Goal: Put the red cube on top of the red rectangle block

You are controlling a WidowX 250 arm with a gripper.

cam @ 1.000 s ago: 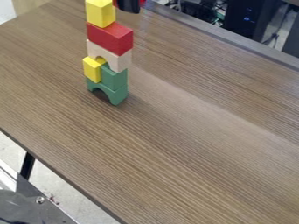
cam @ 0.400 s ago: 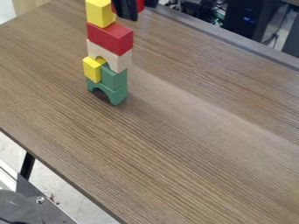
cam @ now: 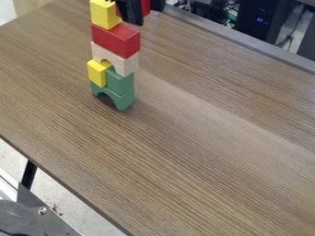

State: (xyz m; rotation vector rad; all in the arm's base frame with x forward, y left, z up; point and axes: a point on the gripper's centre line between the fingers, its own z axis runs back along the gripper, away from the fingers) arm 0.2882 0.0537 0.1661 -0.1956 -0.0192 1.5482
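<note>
At the top edge, just right of the yellow block [cam: 105, 14], my gripper [cam: 142, 9] is shut on the red cube [cam: 146, 7], of which a part shows between the black fingers. The red rectangle block [cam: 115, 40] lies across the tower's upper part, with the yellow block standing on its left end. The gripper hangs above the right end of this red block, and the near finger covers part of the cube.
Below the red block, the tower has a pale arch [cam: 115, 59], a small yellow block [cam: 97, 73], a green block [cam: 120, 82] and a green arch [cam: 113, 96] on the wooden table [cam: 184, 152]. Computer equipment [cam: 261, 23] stands behind the table's far edge.
The gripper and the red cube have come down into view from the top edge, now close beside the yellow block. The tower has kept its place.
</note>
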